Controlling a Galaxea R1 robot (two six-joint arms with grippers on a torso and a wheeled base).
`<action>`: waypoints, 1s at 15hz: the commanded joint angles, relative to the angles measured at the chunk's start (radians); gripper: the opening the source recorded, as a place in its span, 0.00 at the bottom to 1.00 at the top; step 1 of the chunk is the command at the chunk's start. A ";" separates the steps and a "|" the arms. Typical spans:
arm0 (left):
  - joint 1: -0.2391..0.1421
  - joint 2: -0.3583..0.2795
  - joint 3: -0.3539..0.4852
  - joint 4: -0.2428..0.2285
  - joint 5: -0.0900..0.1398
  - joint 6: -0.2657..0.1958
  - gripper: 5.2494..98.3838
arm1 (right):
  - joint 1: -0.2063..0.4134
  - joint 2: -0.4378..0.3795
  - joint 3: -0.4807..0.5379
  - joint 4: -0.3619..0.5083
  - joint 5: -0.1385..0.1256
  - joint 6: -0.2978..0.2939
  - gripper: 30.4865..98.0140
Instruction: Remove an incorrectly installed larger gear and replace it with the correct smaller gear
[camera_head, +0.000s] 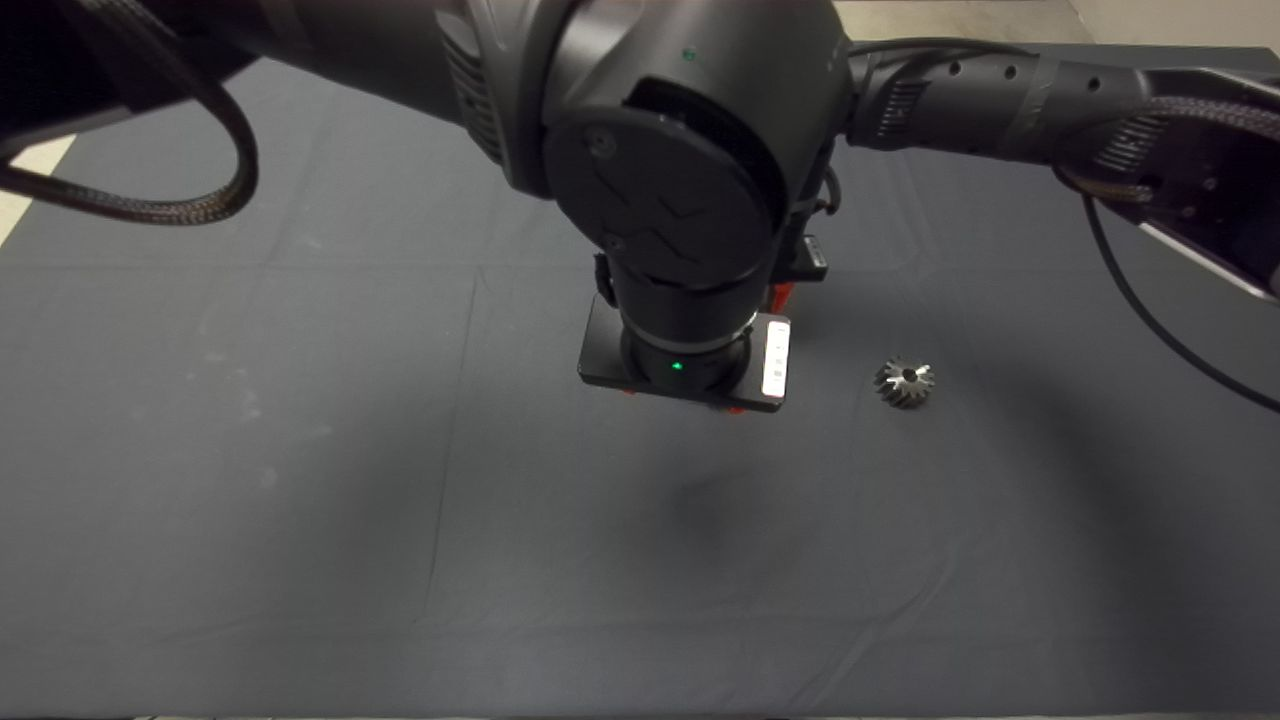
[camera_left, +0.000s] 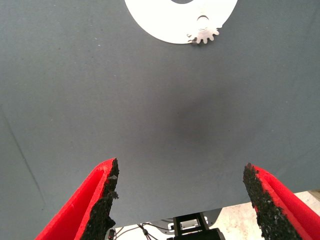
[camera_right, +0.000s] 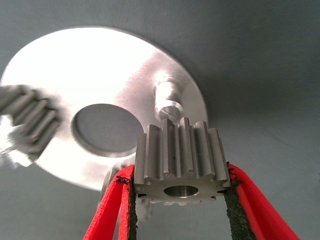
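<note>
My right gripper (camera_right: 180, 172) is shut on the smaller gear (camera_right: 180, 155), a grey spur gear with a round bore, pinched by its teeth between both pads. It hangs just above a round silver plate (camera_right: 100, 65), close to a bare peg (camera_right: 167, 97). A bright small gear (camera_right: 27, 122) sits on the plate's far side. The larger gear (camera_head: 905, 381), shiny with flared teeth, lies alone on the mat right of centre. My left gripper (camera_left: 182, 195) is open and empty, high over the mat, with the plate (camera_left: 165, 20) and a small gear (camera_left: 205, 34) some way beyond it.
In the head view my left arm (camera_head: 690, 200) fills the upper middle and hides the plate and the right gripper. The right arm (camera_head: 1000, 90) reaches in from the upper right. The dark mat (camera_head: 300, 450) spreads bare to the left and front.
</note>
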 joint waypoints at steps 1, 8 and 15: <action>0.012 0.006 0.001 0.008 0.062 0.002 0.63 | 0.166 0.017 -0.002 0.114 -0.060 0.001 0.08; 0.012 0.006 -0.002 0.008 0.060 0.002 0.63 | 0.129 0.006 -0.016 0.127 -0.060 0.001 0.08; 0.010 0.007 -0.004 0.009 0.060 0.002 0.63 | 0.111 0.003 -0.019 0.138 -0.060 -0.011 0.07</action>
